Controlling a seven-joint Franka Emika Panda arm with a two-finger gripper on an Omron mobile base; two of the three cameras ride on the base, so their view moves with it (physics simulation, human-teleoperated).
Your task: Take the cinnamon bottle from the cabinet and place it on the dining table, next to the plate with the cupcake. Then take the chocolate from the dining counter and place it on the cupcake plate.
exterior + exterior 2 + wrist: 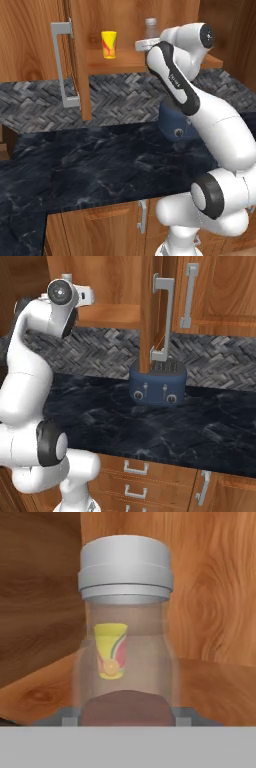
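In the left base view the cabinet [40,40] stands open, its door [77,60] with the grey bar handle [62,65] swung out at the left, and on its wooden shelf [120,62] a yellow cup [109,44] stands apart to the left of the cinnamon bottle [151,27]. The claw [128,716] is clenched on the cinnamon bottle at its lower body, a finger tip [67,717] pressed to each side, with the yellow cup showing through the clear glass. Further right, below the shelf, a dark blue toaster [158,383] sits on the black marble counter [150,426] against the herringbone backsplash.

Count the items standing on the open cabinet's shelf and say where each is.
2. The yellow cup stands left on the shelf; the cinnamon bottle stands to its right, at the tool. The arm may hide more.
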